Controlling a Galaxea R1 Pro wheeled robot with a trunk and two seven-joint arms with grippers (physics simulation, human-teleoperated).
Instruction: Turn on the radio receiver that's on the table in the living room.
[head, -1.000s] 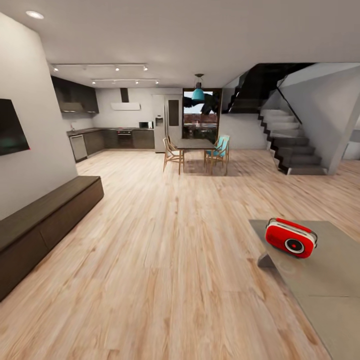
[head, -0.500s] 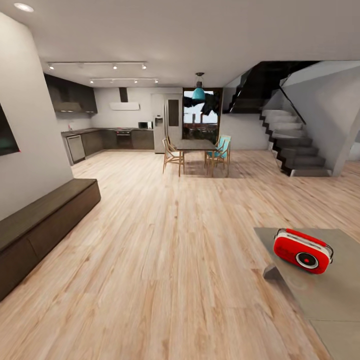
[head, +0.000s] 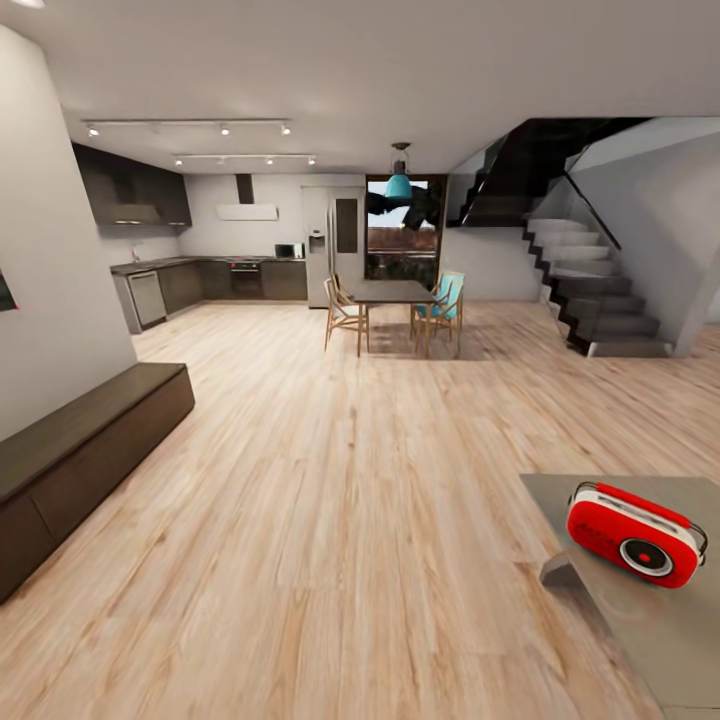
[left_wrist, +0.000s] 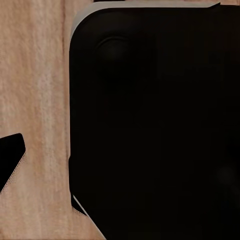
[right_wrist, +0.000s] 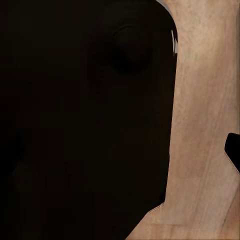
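- Near the far left corner of the low glossy grey table (head: 640, 640) sits the small rounded bright-red radio receiver (head: 634, 533) with its white band, dark dial facing the room.
- It looks light, rigid and smooth; probably a fingertip press suffices, steadying the body rather than the thin wire handle.
- Since a second ago the whole view has shifted, leaving the radio lower and further right.
- I cannot tell how either gripper stands: both wrist views show a dark bulk over light wood plank floor (left_wrist: 35, 100).
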